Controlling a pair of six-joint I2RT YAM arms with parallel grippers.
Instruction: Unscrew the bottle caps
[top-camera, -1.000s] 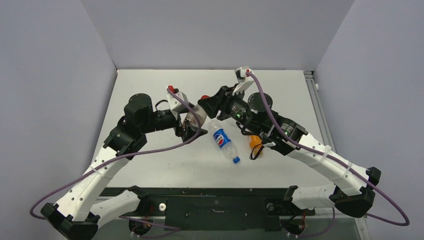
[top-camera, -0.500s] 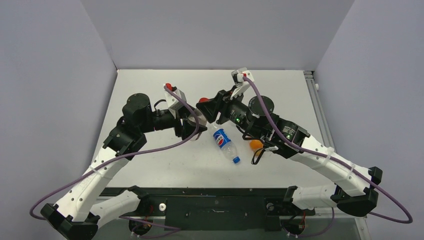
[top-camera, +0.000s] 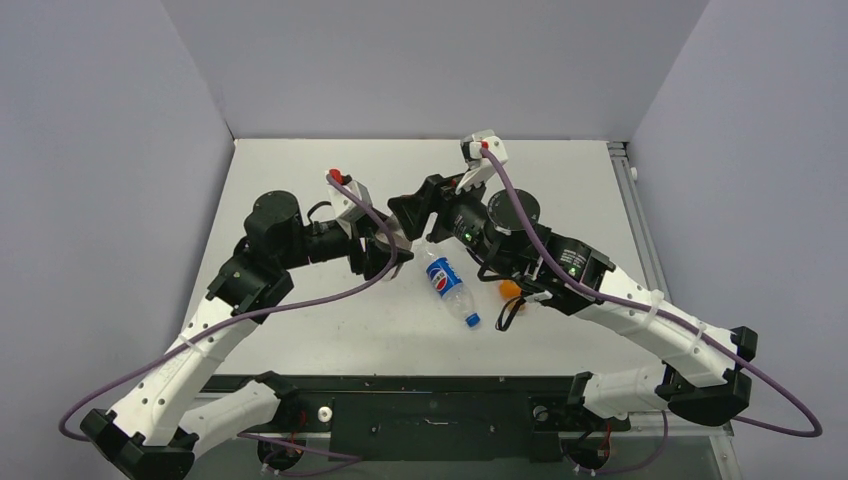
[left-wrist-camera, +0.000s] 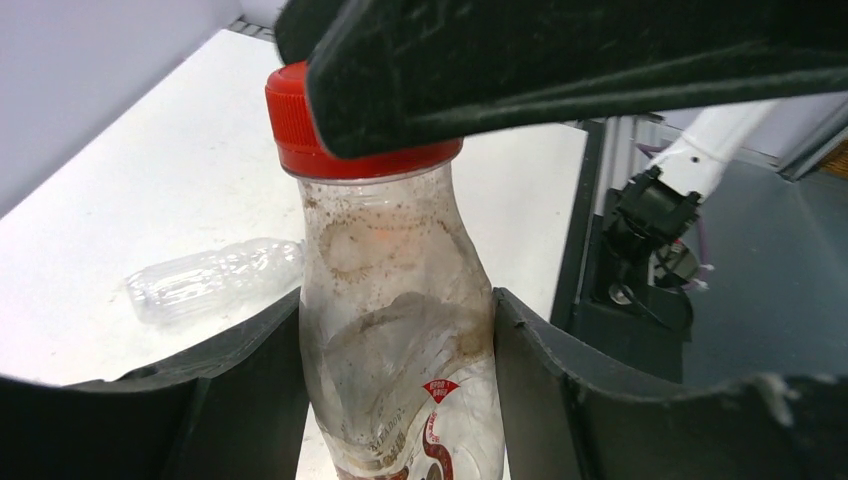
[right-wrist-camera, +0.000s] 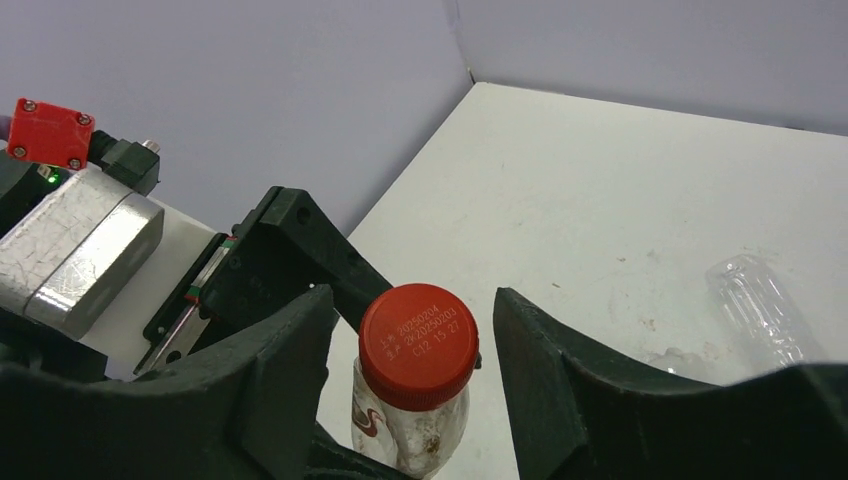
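Gripping the short clear plastic bottle with reddish label (left-wrist-camera: 392, 250) at mid-body with the left gripper (left-wrist-camera: 395, 310), fingers pressed against both sides. Straddling that bottle's round red plastic screw cap (right-wrist-camera: 418, 342) with the right gripper (right-wrist-camera: 412, 302), fingers spread, a gap each side.

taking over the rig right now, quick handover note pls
Left gripper: shut on the red-label bottle, held upright.
Right gripper: open, fingers either side of the red cap, not gripping yet.
Pepsi bottle lies on the table, blue cap on; clear bottle lies there too; orange bottle is half hidden by the right arm.
Done: no cap seen off.
Left: grip and twist off the red cap, then the others.
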